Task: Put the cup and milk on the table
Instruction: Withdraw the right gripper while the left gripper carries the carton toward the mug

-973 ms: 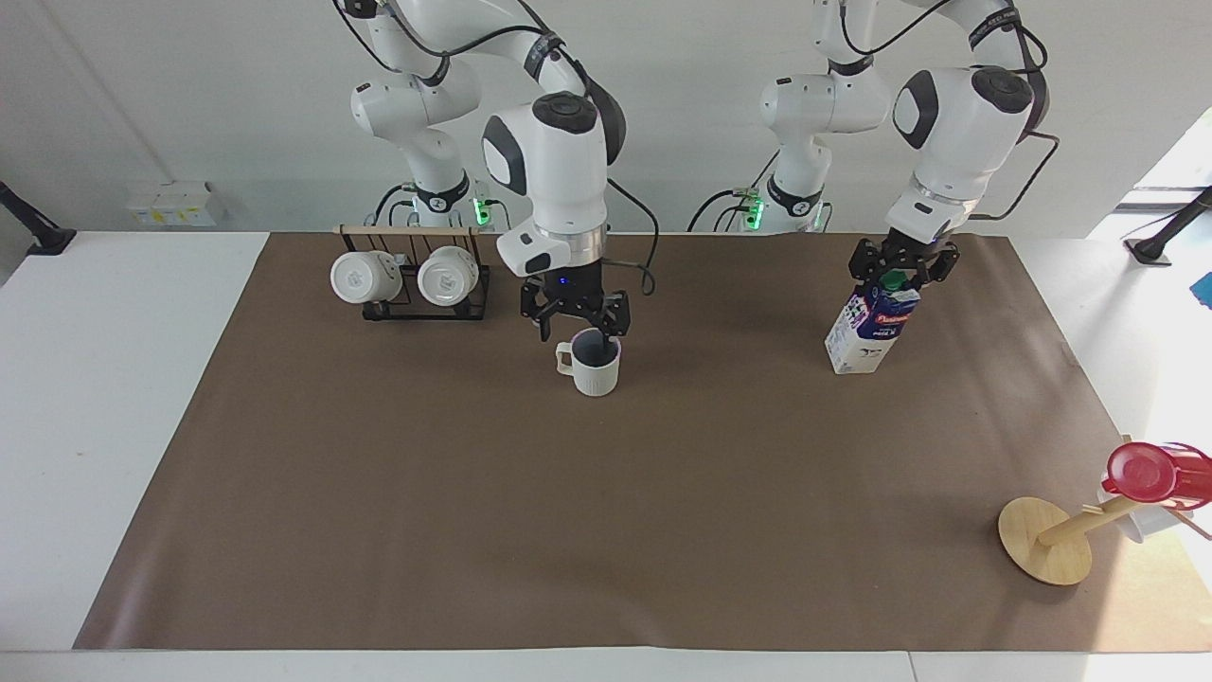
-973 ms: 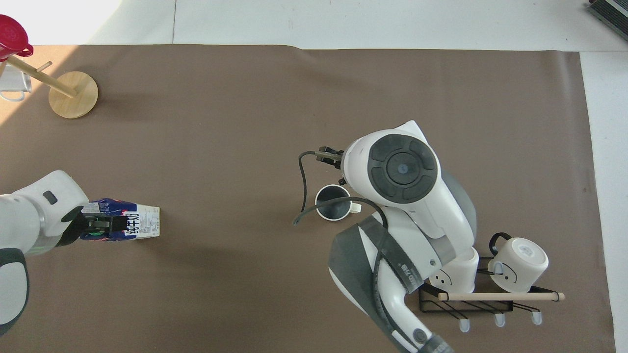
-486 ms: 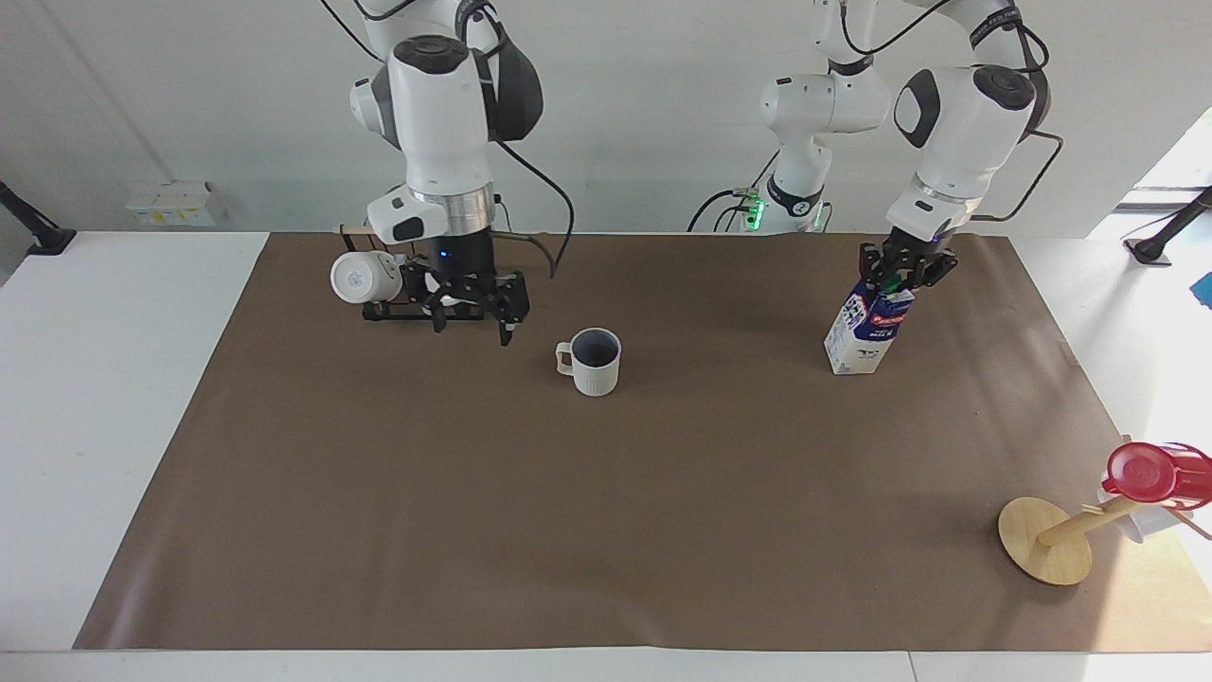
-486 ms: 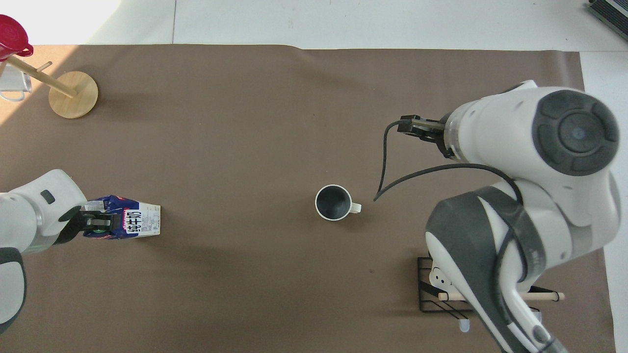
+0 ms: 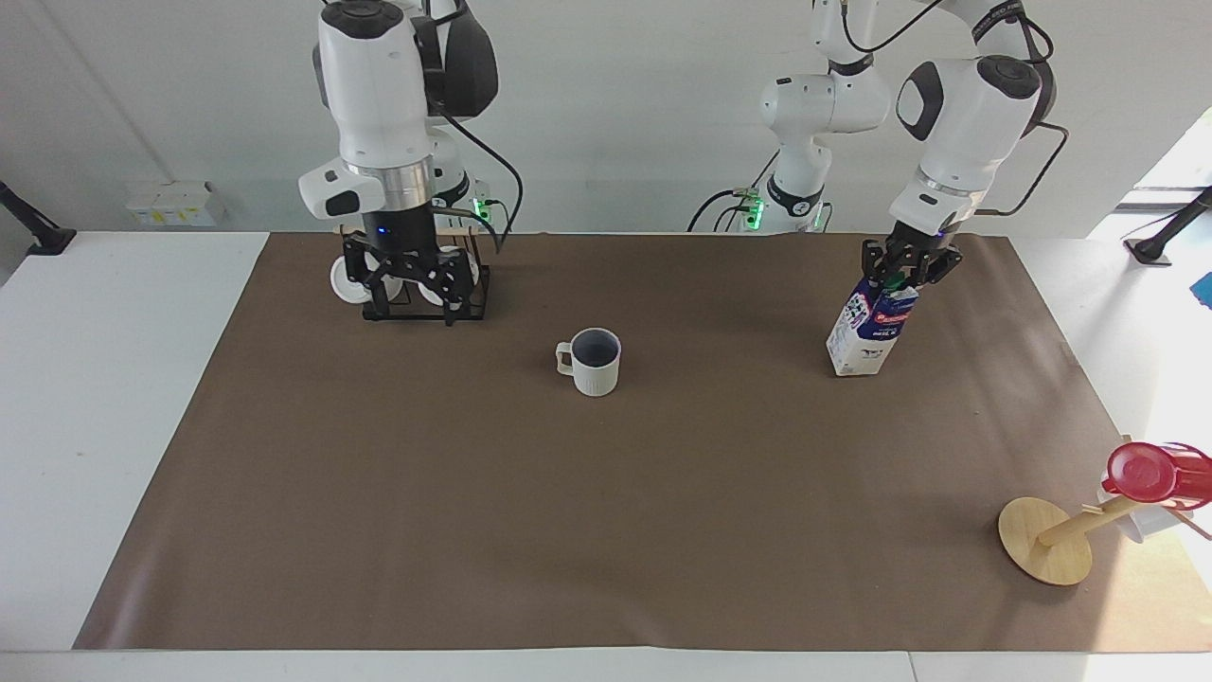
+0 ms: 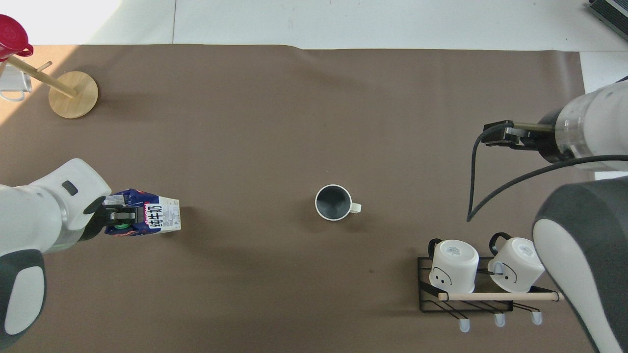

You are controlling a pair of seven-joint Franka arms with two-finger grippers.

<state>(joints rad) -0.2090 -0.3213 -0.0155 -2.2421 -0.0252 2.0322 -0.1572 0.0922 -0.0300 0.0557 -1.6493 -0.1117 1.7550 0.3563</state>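
Observation:
The cup [image 5: 595,361] stands upright on the brown mat of the table [image 5: 606,530], near the middle, handle toward the right arm's end; it also shows in the overhead view [image 6: 333,202]. Nothing holds it. My right gripper [image 5: 414,296] is open and empty, raised clear of the black wire rack. My left gripper [image 5: 904,268] is shut on the green-capped top of the milk [image 5: 871,330]. The carton leans, with its base toward the cup. In the overhead view the milk [image 6: 152,219] shows in the left gripper [image 6: 117,218].
A black wire rack [image 5: 423,301] with two white mugs [image 6: 454,264] stands close to the right arm's base. A tilted wooden mug stand [image 5: 1044,540] with a red cup [image 5: 1148,473] sits at the corner farthest from the robots, at the left arm's end.
My right gripper has let go of the cup, risen and swung away. My left gripper has shifted the milk slightly toward the cup.

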